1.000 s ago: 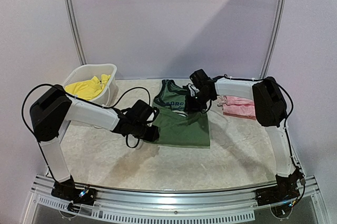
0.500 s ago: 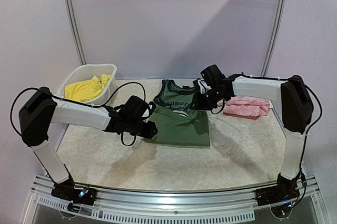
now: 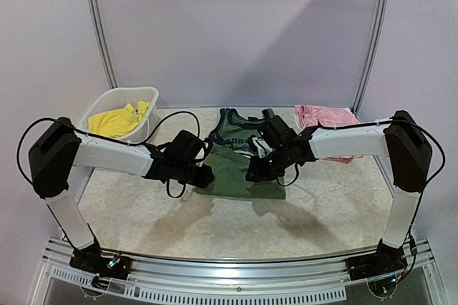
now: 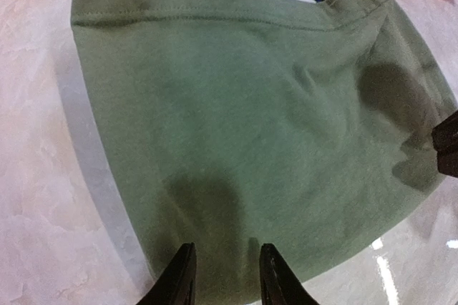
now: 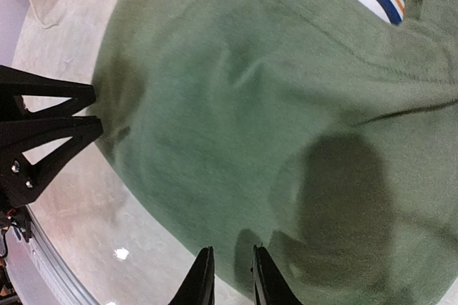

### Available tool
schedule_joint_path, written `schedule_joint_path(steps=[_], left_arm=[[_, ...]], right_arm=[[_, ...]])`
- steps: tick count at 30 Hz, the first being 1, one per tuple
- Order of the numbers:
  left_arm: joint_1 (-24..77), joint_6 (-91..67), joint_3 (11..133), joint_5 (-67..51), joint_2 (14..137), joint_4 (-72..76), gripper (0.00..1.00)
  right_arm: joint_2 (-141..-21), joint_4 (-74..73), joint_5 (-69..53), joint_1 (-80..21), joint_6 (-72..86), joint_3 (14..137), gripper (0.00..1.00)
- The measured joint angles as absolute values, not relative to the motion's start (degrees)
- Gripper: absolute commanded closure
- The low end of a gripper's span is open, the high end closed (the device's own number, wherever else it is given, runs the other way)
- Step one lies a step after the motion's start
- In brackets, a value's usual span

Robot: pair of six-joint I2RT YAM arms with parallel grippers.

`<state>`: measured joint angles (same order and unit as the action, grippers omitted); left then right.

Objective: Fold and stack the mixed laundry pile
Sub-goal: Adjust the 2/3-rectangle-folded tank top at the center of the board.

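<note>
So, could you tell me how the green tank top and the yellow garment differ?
The green tank top lies flat on the table; the yellow garment sits bunched in the white basket. The tank top carries a printed graphic; the yellow garment looks plain. Both are soft clothing.

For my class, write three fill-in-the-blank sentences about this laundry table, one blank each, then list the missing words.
1. The white basket holds the ____ shorts.
2. The left gripper meets the olive-green tank top at its ____ side.
3. The pink garment lies toward the far ____ corner of the table.
Missing words: yellow; left; right.
</note>
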<state>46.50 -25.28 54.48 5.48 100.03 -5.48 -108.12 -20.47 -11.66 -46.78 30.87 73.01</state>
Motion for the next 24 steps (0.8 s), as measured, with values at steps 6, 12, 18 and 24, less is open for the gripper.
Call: schedule_joint_path(steps=[6, 12, 18, 24], left_arm=[[46.5, -25.3, 54.5, 5.5, 102.3, -5.4, 0.70], [46.5, -25.6, 53.9, 5.4, 102.9, -4.9, 0.71], [46.7, -26.8, 50.5, 5.4, 102.7, -2.0, 0.71], [49.4, -29.3, 46.6, 6.0, 100.3, 0.8, 0.72]], right_arm=[[-108.7, -19.7, -11.2, -46.3, 31.6, 68.6, 0.82], [-109.1, -18.1, -11.1, -46.2, 32.2, 65.2, 0.82], [-107.6, -13.9, -11.0, -46.2, 33.3, 61.5, 0.82], [-104.9, -11.9, -10.1, -47.3, 35.1, 57.6, 0.81]])
